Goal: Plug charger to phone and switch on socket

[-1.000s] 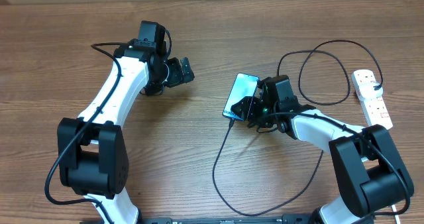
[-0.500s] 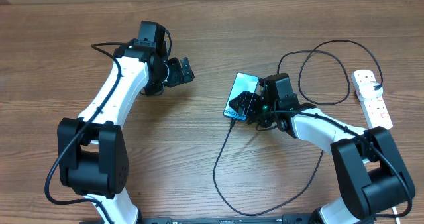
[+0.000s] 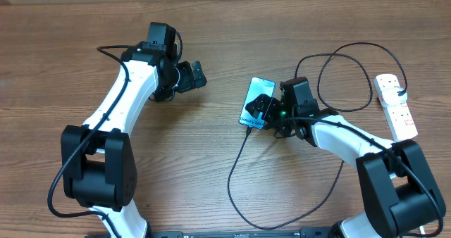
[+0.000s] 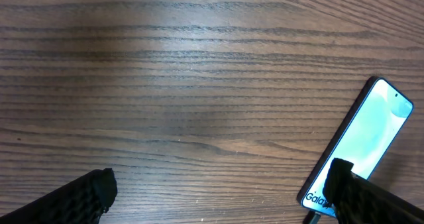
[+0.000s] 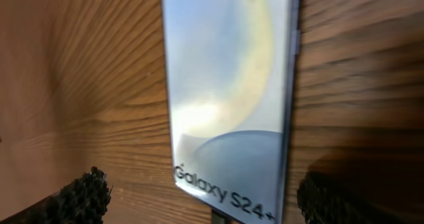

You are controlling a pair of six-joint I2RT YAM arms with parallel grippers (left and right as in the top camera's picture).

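Wood surface (image 3: 211,167), socket (image 3: 396,105) far right, phone (image 3: 258,89) flat at centre, charger (image 3: 228,182) looping from phone's bottom edge back to the socket. Looks plugged, so you're on switching the socket on: right arm (image 3: 342,136) must swing out right. Right gripper (image 3: 262,113) fingers wide, straddling the phone, holding nothing; left gripper (image 3: 194,74) fingers wide, idle. Right wrist view reads "Galaxy S24"; overhead alone shows the socket.

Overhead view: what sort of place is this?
Probably a robot lab bench: left arm and right arm mounted at a wood-grain table, with a phone, charger and socket as props.
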